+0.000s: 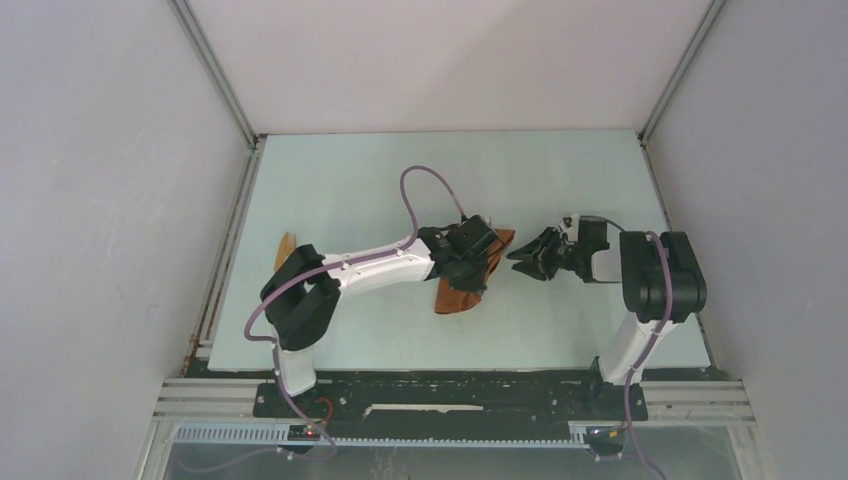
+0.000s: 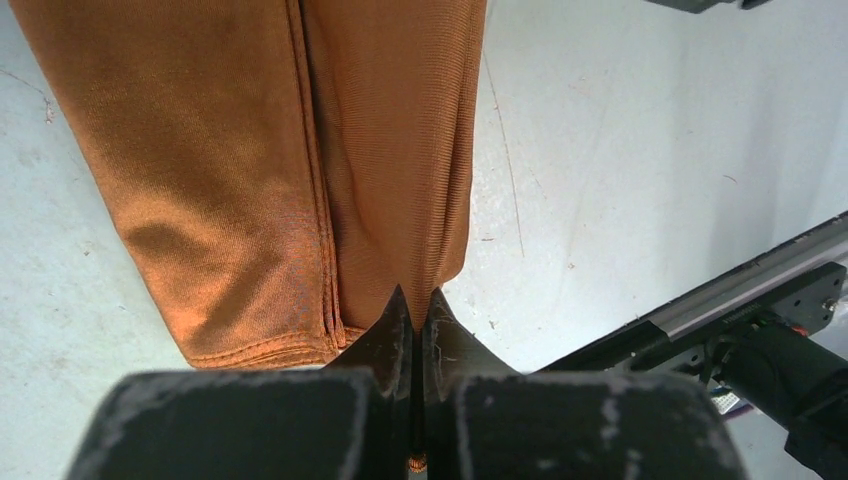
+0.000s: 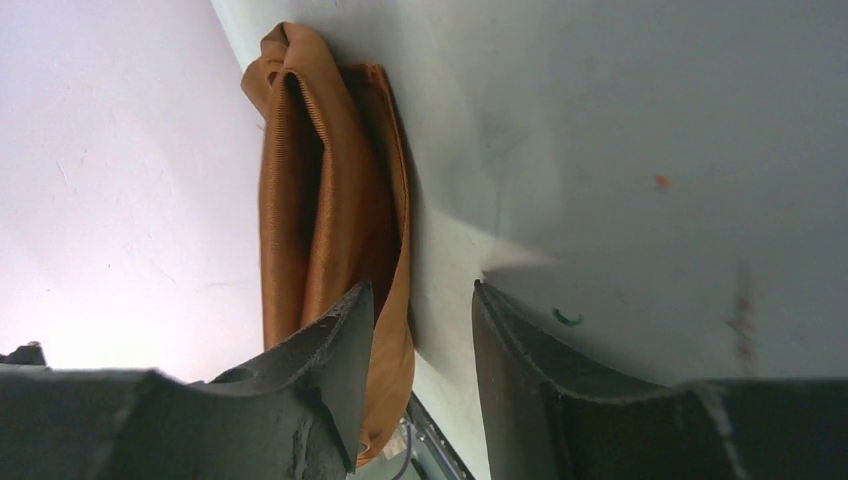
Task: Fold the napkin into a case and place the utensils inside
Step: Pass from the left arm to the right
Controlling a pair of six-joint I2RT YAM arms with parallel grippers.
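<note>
My left hand [image 2: 412,305] is pinched shut on an edge of the napkin [image 2: 230,180], just past my fingertips. I think this holds its pocket open. My right hand [image 3: 422,300] is half wide at the far end, one finger beside the napkin, the other over the table [image 3: 650,150].
</note>
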